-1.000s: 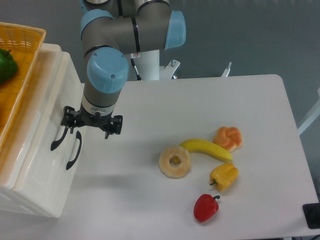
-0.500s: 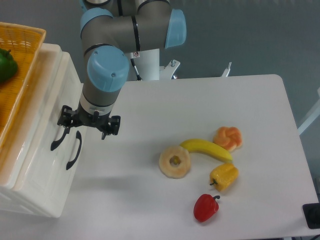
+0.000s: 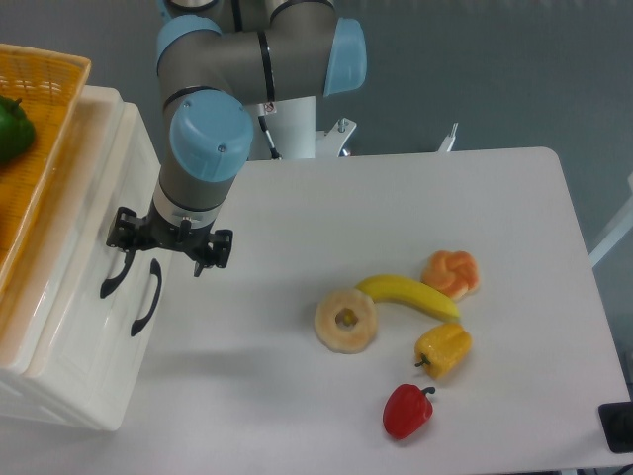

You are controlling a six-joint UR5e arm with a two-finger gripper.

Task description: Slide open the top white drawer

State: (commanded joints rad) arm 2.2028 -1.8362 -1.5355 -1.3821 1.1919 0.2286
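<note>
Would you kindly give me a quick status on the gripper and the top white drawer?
Gripper at the cabinet front, by the top handle; jaws open. Top white drawer not yet pulled out. Nothing in the way; fruit lies apart to the right.

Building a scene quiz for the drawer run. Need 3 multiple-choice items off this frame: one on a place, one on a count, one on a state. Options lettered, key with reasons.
1. Where is the gripper?
A. over the banana
B. at the cabinet front, by the black handles
C. above the red pepper

2. How many black handles show on the cabinet front?
A. one
B. two
C. three

3. What state is the top white drawer in?
A. pulled fully out
B. removed and on the table
C. not visibly slid out

Key:
1 B, the fingers hang beside the handle at the cabinet's front face, far from the banana.
2 B, the two curved handles lie side by side, the second just right of the first.
3 C, the cabinet front shows one flush face with no bin projecting.
</note>
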